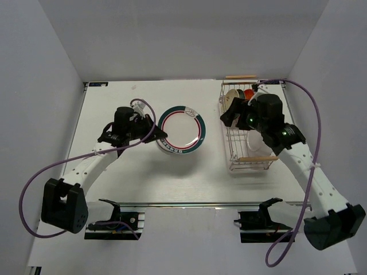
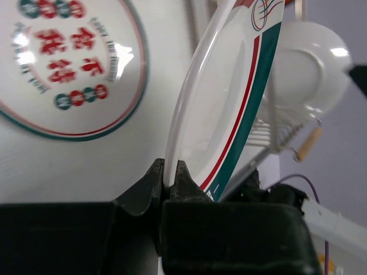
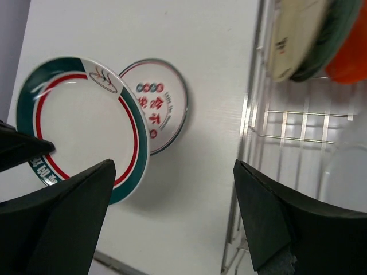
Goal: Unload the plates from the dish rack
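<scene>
White tabletop, pale walls on three sides. We see the left gripper clamped on the rim of the green-rimmed plate, held tilted over a smaller lettered plate lying flat on the table. Right gripper has its jaws spread wide and empty, over the dish rack at table right. The rack's far end holds the cream plate, teal plate and red-orange plate; a white plate sits nearer.
</scene>
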Available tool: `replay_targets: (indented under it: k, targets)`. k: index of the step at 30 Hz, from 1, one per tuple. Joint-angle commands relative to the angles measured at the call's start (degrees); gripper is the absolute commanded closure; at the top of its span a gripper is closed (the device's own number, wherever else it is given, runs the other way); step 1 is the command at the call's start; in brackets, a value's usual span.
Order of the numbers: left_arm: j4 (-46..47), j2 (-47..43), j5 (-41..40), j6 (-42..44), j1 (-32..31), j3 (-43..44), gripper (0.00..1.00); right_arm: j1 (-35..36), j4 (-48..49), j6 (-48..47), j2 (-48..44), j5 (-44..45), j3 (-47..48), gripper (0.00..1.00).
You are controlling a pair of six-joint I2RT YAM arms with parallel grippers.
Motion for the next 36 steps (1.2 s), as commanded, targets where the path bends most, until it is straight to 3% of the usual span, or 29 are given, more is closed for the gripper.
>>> replay_targets:
  k: [1, 12, 23, 27, 34, 36]
  targets:
    - [-4.7, 2.8, -8.1, -1.6, 0.1, 4.1, 1.00, -0.3, -1.3, -0.2, -5.0, 13.2, -0.7, 0.11]
    - [-3.1, 12.2, -15.6, -2.2, 1.8, 6.4, 1.00, -0.2, -3.9, -0.9, -7.3, 18.9, -3.2, 0.11]
    - [-3.4, 20.6, -14.0, -0.6, 3.4, 8.0, 1.00, -0.1, -5.1, -1.9, -7.3, 20.3, -2.7, 0.11]
    - [-4.0, 22.2, -13.6, 0.2, 3.9, 8.3, 0.92, -0.4, -5.9, -2.3, -7.3, 21.1, -2.9, 0.11]
    - [-7.7, 25.4, -12.7, 3.7, 3.3, 11.6, 0.47, -0.2, -6.5, -3.3, -7.5, 21.9, -3.2, 0.11]
    - [-9.5, 27.1, -13.7, 4.3, 2.6, 13.0, 0.41, -0.3, -6.1, -3.5, -7.7, 22.0, -3.4, 0.11]
